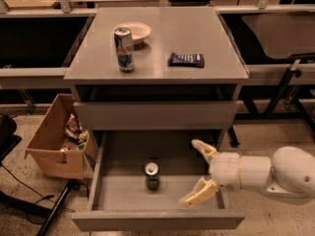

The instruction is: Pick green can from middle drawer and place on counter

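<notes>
The green can [151, 175] stands upright in the middle of the open middle drawer [98, 181], its silver lid facing up. My gripper [194, 171] is open, its cream fingers [199, 192] spread wide over the drawer's right part, to the right of the can and apart from it. The white arm reaches in from the right edge. The grey counter [162, 43] lies above, at the top of the cabinet.
On the counter stand a tall blue-and-silver can [124, 49], a shallow white bowl [136, 31] and a dark snack packet [186, 59]. A closed grey drawer panel [155, 114] sits above the open one. A cardboard box [56, 136] of clutter is on the floor left.
</notes>
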Action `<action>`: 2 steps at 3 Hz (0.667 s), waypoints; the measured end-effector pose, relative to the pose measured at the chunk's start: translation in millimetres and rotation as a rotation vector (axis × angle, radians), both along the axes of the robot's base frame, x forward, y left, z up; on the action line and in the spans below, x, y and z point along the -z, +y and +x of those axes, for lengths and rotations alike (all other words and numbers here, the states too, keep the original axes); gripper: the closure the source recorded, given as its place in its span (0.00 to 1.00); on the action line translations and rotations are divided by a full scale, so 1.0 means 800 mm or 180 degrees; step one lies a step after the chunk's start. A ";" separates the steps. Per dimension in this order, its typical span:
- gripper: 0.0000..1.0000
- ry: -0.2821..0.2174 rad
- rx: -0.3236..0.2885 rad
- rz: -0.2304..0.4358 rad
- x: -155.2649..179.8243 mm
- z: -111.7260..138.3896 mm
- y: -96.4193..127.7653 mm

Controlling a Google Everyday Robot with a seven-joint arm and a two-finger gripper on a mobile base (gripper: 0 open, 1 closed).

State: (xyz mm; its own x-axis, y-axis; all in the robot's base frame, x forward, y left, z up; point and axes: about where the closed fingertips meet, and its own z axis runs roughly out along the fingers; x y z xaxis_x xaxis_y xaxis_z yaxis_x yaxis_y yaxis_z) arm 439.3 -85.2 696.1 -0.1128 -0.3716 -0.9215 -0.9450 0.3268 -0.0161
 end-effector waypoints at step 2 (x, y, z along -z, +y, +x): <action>0.00 -0.0057 -0.0199 0.0137 0.154 0.073 0.057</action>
State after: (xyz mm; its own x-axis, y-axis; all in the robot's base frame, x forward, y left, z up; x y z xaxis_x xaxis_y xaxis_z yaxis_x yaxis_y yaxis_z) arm 497.6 -39.9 573.3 -0.0741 -0.3375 -0.9384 -0.9632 0.2679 -0.0203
